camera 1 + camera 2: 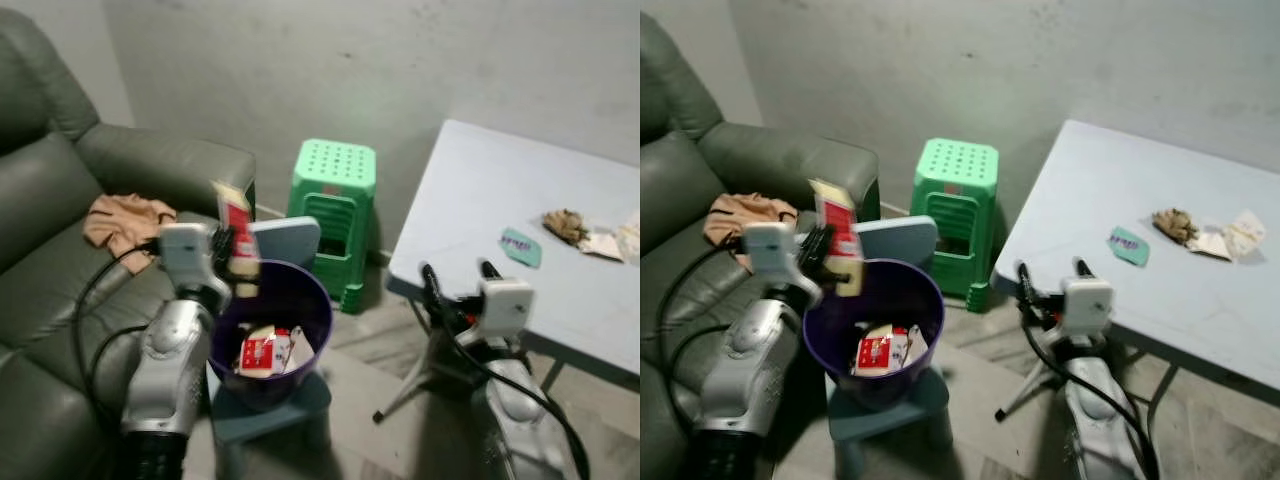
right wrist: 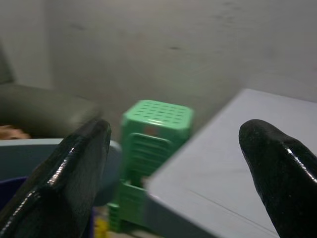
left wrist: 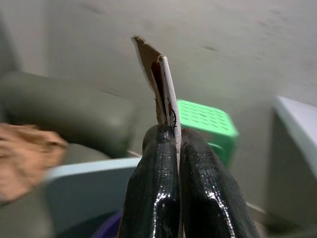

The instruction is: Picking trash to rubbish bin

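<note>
A: Where is the trash at this moment?

B: The left gripper (image 1: 238, 243) has its 2 black fingers (image 3: 153, 188) clenched on a flattened red-and-cream cardboard packet (image 1: 232, 222), held upright just above the near-left rim of the round purple plastic bin (image 1: 315, 300). More red-and-white wrappers (image 1: 262, 352) already lie inside the bin.

A: What could go wrong?

B: The packet sits over the rim, not the middle. If the fingers let go here, I judge it could catch the rim and tip out toward the grey-green sofa (image 1: 50, 250). The bin also stands on a small grey-blue stool (image 1: 300, 400), so a nudge from the arm might shift it.

A: And the other arm?

B: The right gripper (image 1: 458, 277) hangs with fingers spread apart, grasping nothing, at the near-left edge of the pale blue counter (image 1: 480, 200). A teal wrapper (image 1: 521, 246) and a brown crumpled scrap (image 1: 566, 226) wait toward the counter's middle; a careless swing could clip the edge.
</note>
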{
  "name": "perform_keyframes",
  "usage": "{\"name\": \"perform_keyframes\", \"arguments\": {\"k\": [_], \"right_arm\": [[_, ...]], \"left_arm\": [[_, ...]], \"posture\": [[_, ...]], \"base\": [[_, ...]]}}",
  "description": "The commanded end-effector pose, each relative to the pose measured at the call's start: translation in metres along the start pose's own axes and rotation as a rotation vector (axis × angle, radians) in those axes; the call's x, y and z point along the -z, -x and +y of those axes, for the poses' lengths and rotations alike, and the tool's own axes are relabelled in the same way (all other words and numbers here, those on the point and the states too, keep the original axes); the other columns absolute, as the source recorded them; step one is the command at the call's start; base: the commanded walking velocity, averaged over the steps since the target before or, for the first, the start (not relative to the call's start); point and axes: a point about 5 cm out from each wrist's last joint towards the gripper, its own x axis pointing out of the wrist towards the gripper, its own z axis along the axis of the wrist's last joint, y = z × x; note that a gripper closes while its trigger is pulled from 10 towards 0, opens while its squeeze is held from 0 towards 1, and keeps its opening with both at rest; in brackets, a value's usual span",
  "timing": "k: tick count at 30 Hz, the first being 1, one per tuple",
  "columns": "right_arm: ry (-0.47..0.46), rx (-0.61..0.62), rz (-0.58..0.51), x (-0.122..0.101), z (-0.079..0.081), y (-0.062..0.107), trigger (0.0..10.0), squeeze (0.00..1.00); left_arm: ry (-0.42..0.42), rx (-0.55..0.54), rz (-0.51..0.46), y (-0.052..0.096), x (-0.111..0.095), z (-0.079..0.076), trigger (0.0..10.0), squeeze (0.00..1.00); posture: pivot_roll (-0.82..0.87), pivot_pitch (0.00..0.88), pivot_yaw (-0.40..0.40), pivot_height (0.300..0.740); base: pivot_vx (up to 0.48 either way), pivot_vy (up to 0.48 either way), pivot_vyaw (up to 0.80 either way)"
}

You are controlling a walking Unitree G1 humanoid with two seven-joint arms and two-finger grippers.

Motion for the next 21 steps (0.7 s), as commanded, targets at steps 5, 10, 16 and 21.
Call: {"name": "perform_keyframes", "arguments": {"k": [5, 10, 16, 21], "right_arm": [[-0.028, 0.019, -0.007, -0.003, -0.007, 0.001, 10.0, 0.0], [-0.034, 0.008, -0.008, -0.003, -0.005, 0.001, 10.0, 0.0], [-0.038, -0.003, -0.008, -0.003, -0.005, 0.001, 10.0, 0.0], [-0.026, -0.057, -0.008, -0.006, -0.002, 0.0, 10.0, 0.0]], "left_arm": [[0.004, 0.031, 0.042, 0.0, 0.004, -0.01, 10.0, 0.0], [0.021, 0.029, 0.048, 0.0, 0.005, -0.011, 10.0, 0.0], [0.03, 0.018, 0.068, 0.0, 0.007, -0.011, 10.0, 0.0], [0.022, 0.015, 0.099, 0.001, 0.014, -0.01, 10.0, 0.0]], "posture": [[0.01, 0.0, -0.066, 0.74], [0.01, 0.0, -0.066, 0.74], [0.01, 0.0, -0.065, 0.74], [0.01, 0.0, -0.07, 0.74]], "base": [[0.0, 0.0, 0.0], [0.0, 0.0, 0.0], [0.0, 0.0, 0.0], [0.0, 0.0, 0.0]]}}
